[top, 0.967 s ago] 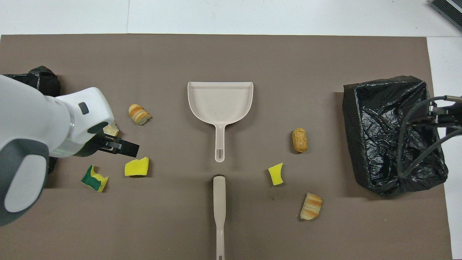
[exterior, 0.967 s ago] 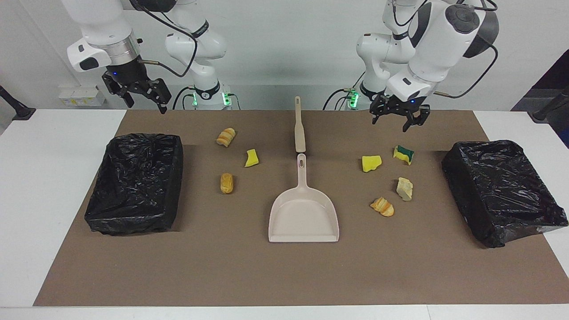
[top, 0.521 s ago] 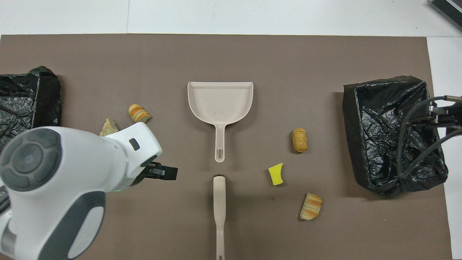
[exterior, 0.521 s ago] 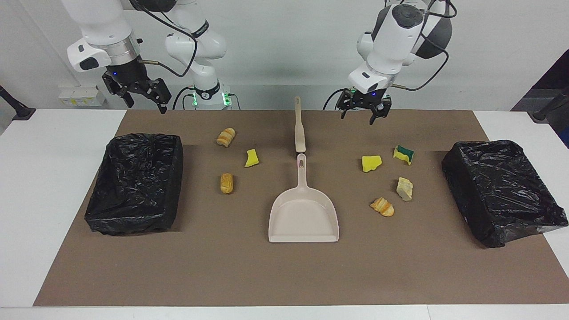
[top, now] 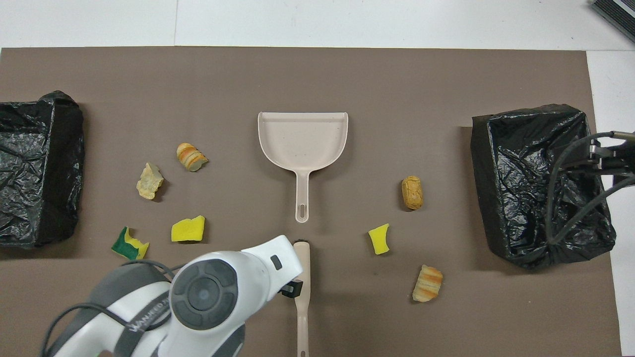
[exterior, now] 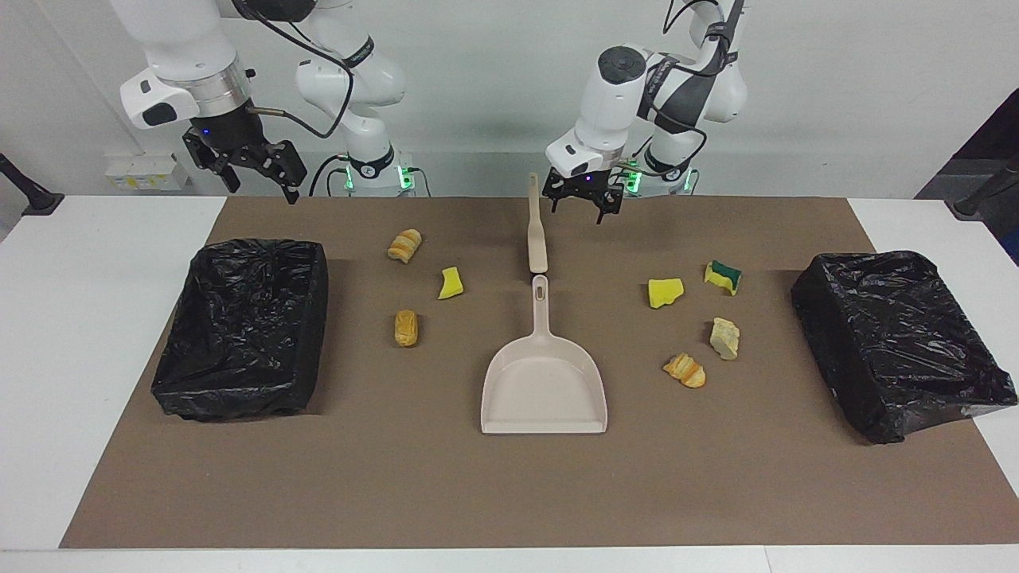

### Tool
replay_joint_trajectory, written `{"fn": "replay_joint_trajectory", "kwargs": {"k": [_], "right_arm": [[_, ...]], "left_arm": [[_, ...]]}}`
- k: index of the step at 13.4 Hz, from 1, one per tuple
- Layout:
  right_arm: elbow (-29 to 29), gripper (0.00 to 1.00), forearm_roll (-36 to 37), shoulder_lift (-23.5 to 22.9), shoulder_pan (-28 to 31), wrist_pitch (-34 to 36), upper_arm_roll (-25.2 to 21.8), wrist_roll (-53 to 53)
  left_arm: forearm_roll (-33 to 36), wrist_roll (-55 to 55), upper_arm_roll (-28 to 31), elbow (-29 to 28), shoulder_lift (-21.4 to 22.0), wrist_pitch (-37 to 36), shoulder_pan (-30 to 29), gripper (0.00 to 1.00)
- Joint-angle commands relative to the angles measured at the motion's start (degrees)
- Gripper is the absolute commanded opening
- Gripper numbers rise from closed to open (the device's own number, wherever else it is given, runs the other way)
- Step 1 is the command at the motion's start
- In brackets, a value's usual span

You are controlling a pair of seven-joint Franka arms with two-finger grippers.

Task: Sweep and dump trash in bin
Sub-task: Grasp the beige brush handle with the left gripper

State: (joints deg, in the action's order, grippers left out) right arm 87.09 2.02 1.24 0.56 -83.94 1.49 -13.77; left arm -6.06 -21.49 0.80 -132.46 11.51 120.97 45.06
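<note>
Read on the overhead view as a clock, the brush (top: 301, 292) lies at six o'clock of the dustpan (top: 302, 139). Its long axis runs six to twelve, in line with the pan's handle, with the head end nearly touching it. The left claw (exterior: 585, 205) hangs released, fingers spread, over the tabletop (exterior: 509, 493) just beside the brush handle, so the brush sits at about three o'clock from it. I judge that a short sideways shift and a drop would straddle the handle across its narrow width.

The right claw (exterior: 255, 171), also open, waits high by the bin (exterior: 239, 326) at its own end, well apart from the brush, so the left is plainly the nearer.

The trash (exterior: 665, 293) is all on the tabletop, unswept: four scraps around eight o'clock of the pan and three around four o'clock.
</note>
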Motion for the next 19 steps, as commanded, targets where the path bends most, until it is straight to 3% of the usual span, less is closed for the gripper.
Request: {"fn": "replay_joint_trajectory", "kwargs": {"k": [1, 5, 9, 14, 16, 17, 19], "right_arm": [[1.15, 1.00, 0.09, 0.96, 0.41, -0.44, 0.18, 1.29], [1.23, 1.00, 0.09, 0.96, 0.41, -0.44, 0.18, 1.29], [1.24, 1.00, 0.09, 0.96, 0.41, -0.44, 0.18, 1.29], [1.24, 1.00, 0.09, 0.96, 0.41, -0.44, 0.18, 1.29], [1.24, 1.00, 0.09, 0.96, 0.41, -0.44, 0.18, 1.29], [1.24, 1.00, 0.09, 0.96, 0.41, -0.44, 0.18, 1.29], [1.23, 1.00, 0.09, 0.96, 0.41, -0.52, 0.18, 1.29]], "left_arm": [[-0.36, -7.13, 0.26, -7.80, 1.59, 7.52, 6.86, 1.00], [-0.36, -14.44, 0.08, -11.85, 0.97, 12.53, 14.78, 1.00], [-0.45, -19.03, 0.08, -12.82, -0.16, 14.20, 18.22, 0.99], [-0.45, -20.34, 0.17, -13.00, -1.05, 16.14, 17.52, 0.50], [-0.45, -20.17, 0.17, -13.00, -1.22, 16.14, 16.47, 0.13], [-0.45, -20.17, 0.17, -13.00, -1.49, 15.79, 15.85, 0.00], [-0.45, -20.17, 0.34, -12.73, -1.66, 14.74, 15.41, 0.00]]}}
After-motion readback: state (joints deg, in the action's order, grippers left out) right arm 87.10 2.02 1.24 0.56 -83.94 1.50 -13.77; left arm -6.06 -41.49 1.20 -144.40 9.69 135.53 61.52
